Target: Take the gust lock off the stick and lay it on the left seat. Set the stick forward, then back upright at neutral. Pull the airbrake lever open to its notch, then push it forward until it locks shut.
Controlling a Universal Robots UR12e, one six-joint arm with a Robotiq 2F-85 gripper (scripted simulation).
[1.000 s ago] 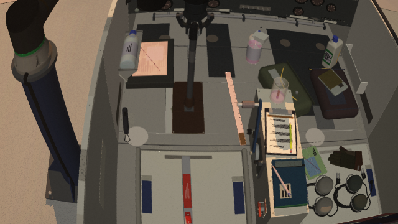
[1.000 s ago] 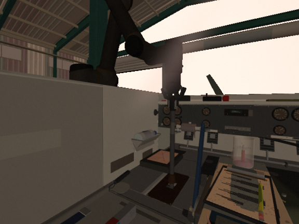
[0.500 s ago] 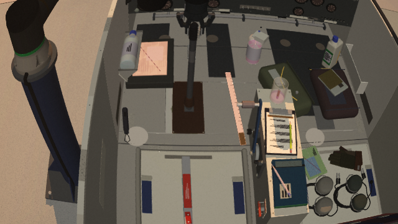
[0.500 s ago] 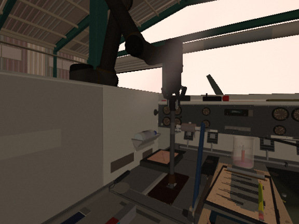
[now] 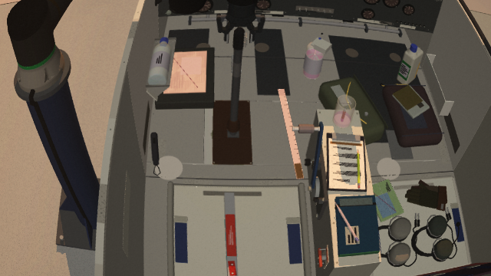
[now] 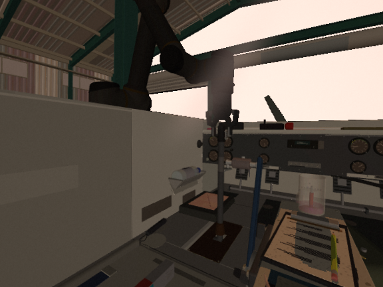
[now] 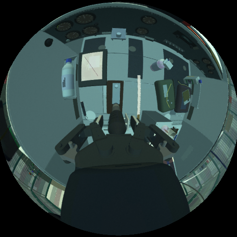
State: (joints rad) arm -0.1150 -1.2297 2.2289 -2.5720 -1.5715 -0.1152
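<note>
The stick [image 5: 234, 82] stands upright from its brown floor plate, and its dark grip [image 7: 116, 120] lies between my fingers. My gripper [image 7: 116, 121] is open around the top of the stick and holds nothing; from the second side camera it hangs straight down over the stick [image 6: 220, 133]. The red gust lock [image 5: 230, 239] lies flat on the left seat [image 5: 234, 230], along the centre strap. The blue airbrake lever [image 5: 317, 161] with its pale round handle [image 5: 306, 128] stands right of the stick, beside the centre console.
The instrument panel [image 6: 299, 149] stands behind the stick. A clipboard with a pencil [image 5: 346, 163] and a beaker [image 5: 344, 111] sit on the console, a long ruler [image 5: 290, 132] lies on the floor, and bottles [image 5: 159, 61] stand at the sides.
</note>
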